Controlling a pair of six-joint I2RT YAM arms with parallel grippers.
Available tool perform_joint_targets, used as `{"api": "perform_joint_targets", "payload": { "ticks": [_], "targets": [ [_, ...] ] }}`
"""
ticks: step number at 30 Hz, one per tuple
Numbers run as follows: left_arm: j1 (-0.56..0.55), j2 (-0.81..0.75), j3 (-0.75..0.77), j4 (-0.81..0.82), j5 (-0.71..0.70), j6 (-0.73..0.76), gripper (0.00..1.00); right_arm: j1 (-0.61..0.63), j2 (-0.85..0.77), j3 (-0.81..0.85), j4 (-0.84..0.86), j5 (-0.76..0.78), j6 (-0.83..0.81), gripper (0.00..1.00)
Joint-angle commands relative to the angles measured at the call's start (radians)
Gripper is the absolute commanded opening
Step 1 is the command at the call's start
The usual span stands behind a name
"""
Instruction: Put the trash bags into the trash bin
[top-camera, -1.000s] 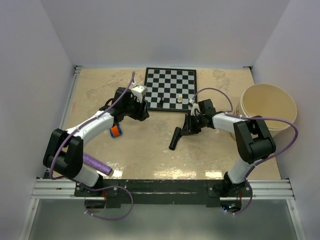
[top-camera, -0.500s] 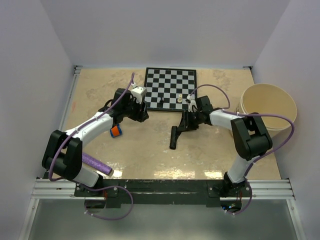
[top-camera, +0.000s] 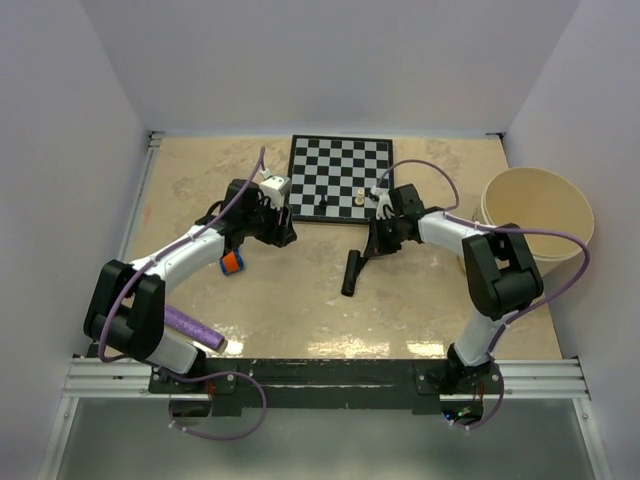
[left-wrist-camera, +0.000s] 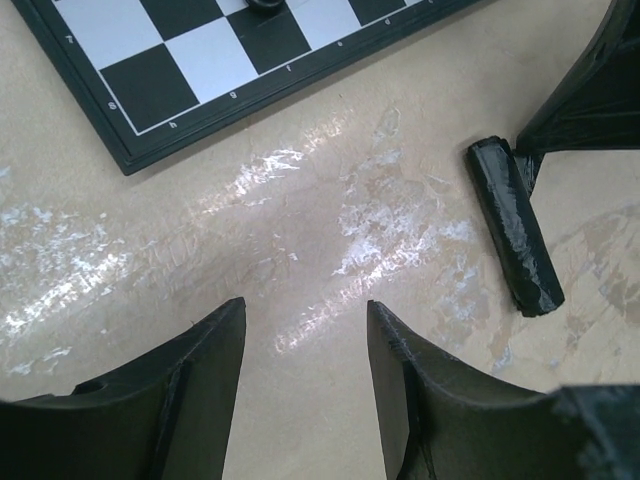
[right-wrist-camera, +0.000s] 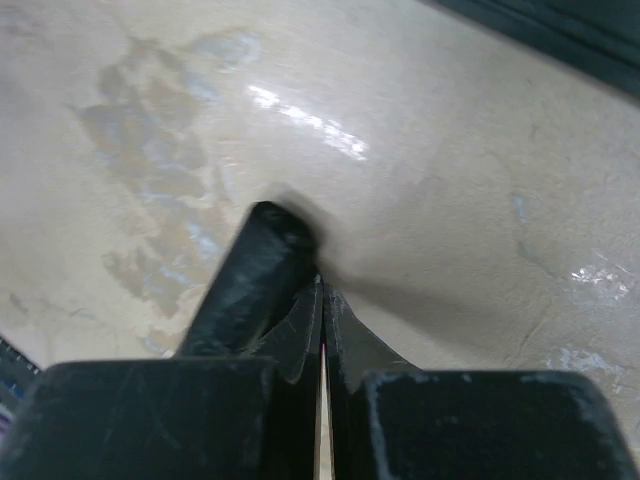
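Lying unbinned left of our round cream plastic bin (top-camera: 520, 190), the short glossy black bag roll (top-camera: 350, 274) touches our right pincer (right-wrist-camera: 322, 300), shut on the roll's loose edge; left pincer (left-wrist-camera: 305, 310) open, empty.

Tiny white letters along the chessboard (left-wrist-camera: 210, 60) border, seemingly h, g, f, e; nothing else legible

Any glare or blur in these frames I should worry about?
Left wrist: sharp, white glare patches on the table beside the trash bag roll. Right wrist: the roll and right gripper are soft, too close to the lens; one glare streak. Top external: evenly lit, faint sheen at the table's near edge.
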Motion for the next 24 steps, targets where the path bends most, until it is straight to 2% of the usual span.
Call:
{"api": "perform_joint_targets", "payload": {
  "ticks": [1, 2, 3, 4, 9, 14, 21, 24],
  "targets": [
    [0.01, -0.023, -0.025, 0.058, 0.102, -0.032, 0.56, 0.015, -0.1, 0.117, -0.075, -0.143, -0.133, 0.0],
    [0.01, -0.023, -0.029, 0.065, 0.107, -0.041, 0.6, 0.021, -0.098, 0.144, -0.083, -0.215, -0.162, 0.0],
    [0.01, -0.022, -0.034, 0.076, 0.098, -0.056, 0.69, 0.027, -0.1, 0.164, -0.086, -0.281, -0.194, 0.0],
    [0.01, -0.019, -0.04, 0.088, 0.075, -0.07, 1.0, 0.035, -0.1, 0.192, -0.104, -0.347, -0.261, 0.0],
    [0.03, -0.004, -0.097, 0.168, 0.144, -0.09, 1.0, 0.068, -0.089, 0.288, -0.19, -0.463, -0.395, 0.0],
    [0.057, 0.055, -0.126, 0.268, 0.249, -0.173, 0.99, 0.07, -0.121, 0.383, -0.141, -0.49, -0.36, 0.0],
    [0.094, 0.145, -0.072, 0.274, 0.239, -0.21, 0.93, 0.071, -0.175, 0.502, -0.142, -0.507, -0.356, 0.0],
    [0.108, 0.176, -0.059, 0.286, 0.257, -0.218, 0.89, 0.071, -0.192, 0.572, -0.19, -0.509, -0.403, 0.0]
  ]
}}
